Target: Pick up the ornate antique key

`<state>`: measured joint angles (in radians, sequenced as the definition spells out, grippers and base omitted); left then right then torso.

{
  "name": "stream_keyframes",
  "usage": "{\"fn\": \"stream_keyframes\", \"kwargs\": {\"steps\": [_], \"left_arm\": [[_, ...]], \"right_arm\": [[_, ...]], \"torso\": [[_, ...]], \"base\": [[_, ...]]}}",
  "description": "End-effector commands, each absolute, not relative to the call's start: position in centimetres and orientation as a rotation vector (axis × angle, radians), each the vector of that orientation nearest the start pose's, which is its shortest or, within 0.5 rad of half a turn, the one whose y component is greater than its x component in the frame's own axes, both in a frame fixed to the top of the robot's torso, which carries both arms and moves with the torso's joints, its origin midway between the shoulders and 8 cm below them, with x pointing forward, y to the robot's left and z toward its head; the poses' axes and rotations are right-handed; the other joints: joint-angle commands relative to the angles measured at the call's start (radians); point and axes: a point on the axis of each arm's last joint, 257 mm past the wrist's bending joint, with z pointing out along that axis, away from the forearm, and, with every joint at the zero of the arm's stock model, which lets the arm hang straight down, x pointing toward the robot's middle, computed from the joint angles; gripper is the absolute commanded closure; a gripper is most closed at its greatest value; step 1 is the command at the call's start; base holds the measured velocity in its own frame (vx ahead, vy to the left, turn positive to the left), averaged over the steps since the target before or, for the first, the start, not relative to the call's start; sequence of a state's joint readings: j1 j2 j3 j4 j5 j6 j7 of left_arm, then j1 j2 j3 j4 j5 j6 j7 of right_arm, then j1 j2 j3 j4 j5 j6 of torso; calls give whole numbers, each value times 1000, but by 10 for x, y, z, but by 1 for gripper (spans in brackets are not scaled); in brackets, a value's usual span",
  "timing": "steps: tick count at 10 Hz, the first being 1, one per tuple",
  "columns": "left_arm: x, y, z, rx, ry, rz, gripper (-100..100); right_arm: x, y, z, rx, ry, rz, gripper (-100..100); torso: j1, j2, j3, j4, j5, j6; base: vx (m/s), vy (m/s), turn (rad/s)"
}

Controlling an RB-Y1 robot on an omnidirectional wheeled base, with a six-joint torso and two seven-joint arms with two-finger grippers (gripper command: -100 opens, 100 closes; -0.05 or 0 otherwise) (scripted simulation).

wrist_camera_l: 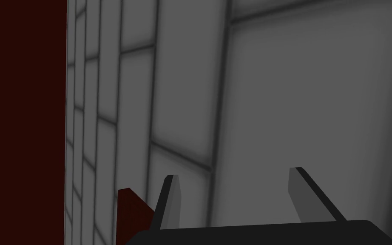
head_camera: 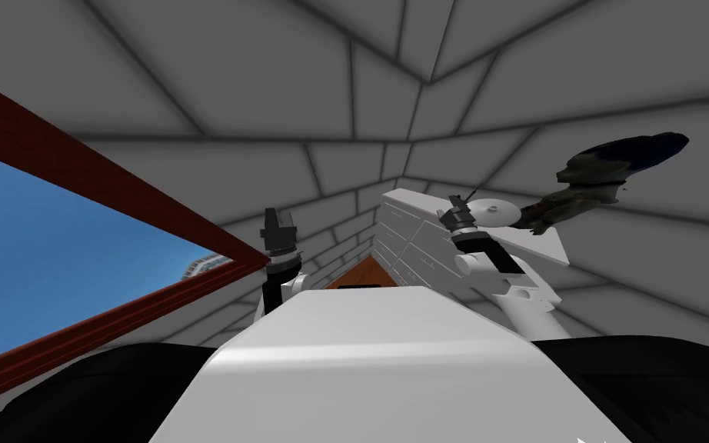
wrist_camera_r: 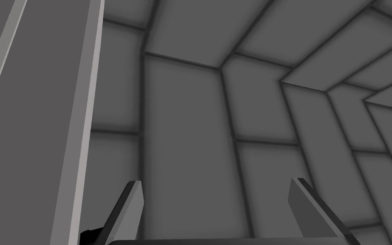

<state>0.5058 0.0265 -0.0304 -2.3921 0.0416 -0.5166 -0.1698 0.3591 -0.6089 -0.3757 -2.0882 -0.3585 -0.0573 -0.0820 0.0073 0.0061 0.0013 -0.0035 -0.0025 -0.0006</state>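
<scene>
right gripper fingers apart, near white dresser | left gripper fingers apart

Left end effector lifted upright, spread wide — right end effector lifted and tilted, spread just as wide

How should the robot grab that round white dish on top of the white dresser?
Probably by its thin rim, from the side nearest the open right gripper. The round white dish seems to lie flat on the white dresser, so the rim is what can be pinched, and a dark figure crowds its far side.
</scene>
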Motion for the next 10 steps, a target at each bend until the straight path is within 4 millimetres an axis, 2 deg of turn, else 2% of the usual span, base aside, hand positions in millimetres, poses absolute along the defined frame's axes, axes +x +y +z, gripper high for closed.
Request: {"fn": "stream_keyframes", "kwargs": {"steps": [1, 2, 3, 4, 5, 7, 8, 9, 10], "left_arm": [[317, 266, 74, -512, 558, -1226, 0], [317, 266, 74, -512, 558, -1226, 0], [317, 266, 74, -512, 558, -1226, 0], [317, 266, 74, -512, 558, -1227, 0], [317, 266, 74, -512, 558, -1226, 0], [317, 266, 74, -512, 558, -1226, 0], [317, 266, 74, -512, 558, -1226, 0], [317, 266, 74, -512, 558, -1226, 0], [317, 266, 74, -512, 558, -1226, 0]], "right_arm": [[429, -465, 4, 834, 1041, 998, -100], [432, -463, 10, 806, 1063, 987, -100], [435, -481, 7, 839, 1081, 949, -100], [437, -479, 13, 813, 1100, 939, -100], [440, -497, 10, 846, 1120, 899, -100], [443, -494, 18, 812, 1144, 884, -100], [446, -512, 17, 840, 1167, 840, -100], [448, -509, 24, 813, 1185, 828, -100], [450, -527, 20, 847, 1205, 784, -100]], "torso": [[0, 0, 0, 0, 0, 0], [0, 0, 0, 0, 0, 0], [0, 0, 0, 0, 0, 0], [0, 0, 0, 0, 0, 0], [0, 0, 0, 0, 0, 0], [-1, 0, 0, 0, 0, 0], [-2, -1, 0, 0, -1, 0], [-2, -1, 0, 0, -1, 0], [-2, -1, 0, 0, -1, 0]], "base": [[-44, 39, 88], [-39, 36, 40], [-48, 49, 97], [-42, 44, 50], [-45, 36, 88], [-26, 16, 21], [-26, 15, 89], [-28, 16, 62], [-37, 16, 125]]}}
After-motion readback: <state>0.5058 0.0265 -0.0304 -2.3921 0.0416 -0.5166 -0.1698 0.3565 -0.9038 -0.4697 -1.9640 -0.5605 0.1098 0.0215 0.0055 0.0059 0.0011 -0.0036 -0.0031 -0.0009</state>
